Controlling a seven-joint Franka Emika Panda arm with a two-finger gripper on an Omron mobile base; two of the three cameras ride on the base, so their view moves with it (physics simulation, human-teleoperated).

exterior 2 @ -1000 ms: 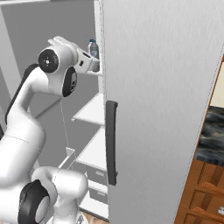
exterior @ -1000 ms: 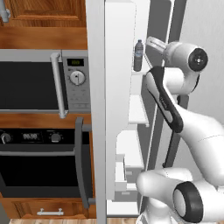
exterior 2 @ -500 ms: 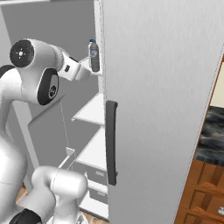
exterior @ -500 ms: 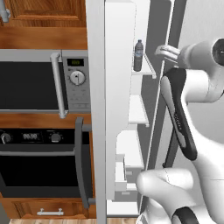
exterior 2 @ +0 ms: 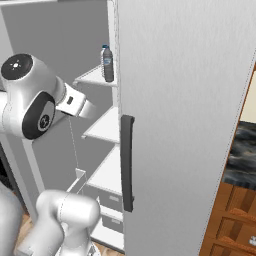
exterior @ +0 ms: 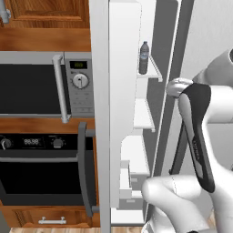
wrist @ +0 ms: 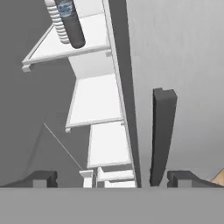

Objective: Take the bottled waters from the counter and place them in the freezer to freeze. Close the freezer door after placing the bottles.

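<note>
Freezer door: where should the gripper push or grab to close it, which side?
Probably the freezer door at its free vertical edge, coming from its outer side, where a dark handle shows; a flat push fits. The gripper is open, and the bottled water stands upright on the shelf.

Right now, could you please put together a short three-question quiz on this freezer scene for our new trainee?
1. True or false: the bottled water stands upright on the freezer's top shelf.
2. The gripper is: A) shut on the bottle, B) open and empty, C) shut on the dark handle.
3. Fill in: left of the open freezer door, the silver microwave sits above the black ____.

Key
1. True.
2. B: its fingertips stand wide apart with nothing between them, the dark handle ahead.
3. Oven.
</note>
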